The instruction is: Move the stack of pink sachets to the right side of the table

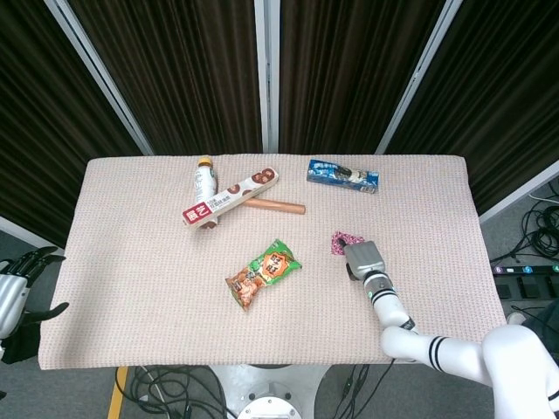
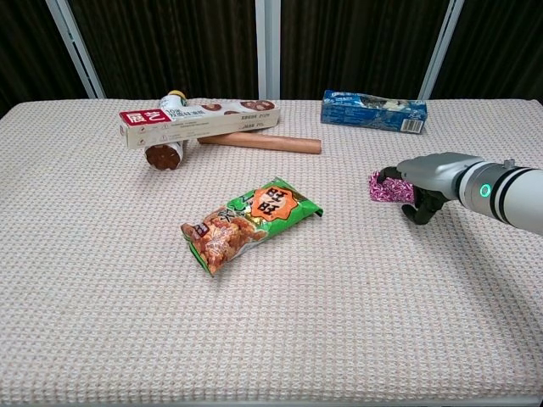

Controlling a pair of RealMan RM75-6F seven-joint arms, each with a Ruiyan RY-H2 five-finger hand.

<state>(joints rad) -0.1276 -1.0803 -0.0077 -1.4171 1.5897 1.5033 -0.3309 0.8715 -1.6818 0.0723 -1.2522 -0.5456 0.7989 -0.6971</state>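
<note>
The stack of pink sachets (image 2: 386,187) lies on the beige tablecloth, right of centre; in the head view the pink sachets (image 1: 341,242) show just beyond my right hand (image 1: 361,259). In the chest view my right hand (image 2: 424,176) is at the stack's right side, fingers curled over its top edge. My left hand (image 1: 17,295) hangs off the table's left edge, low in the head view, fingers spread and holding nothing. It does not show in the chest view.
A green snack bag (image 2: 250,220) lies at the table's middle. At the back are a long red-and-white box (image 2: 199,121) resting on a bottle (image 1: 204,177), a brown stick (image 2: 259,142) and a blue box (image 2: 373,110). The table's right edge (image 1: 485,244) lies beyond the hand.
</note>
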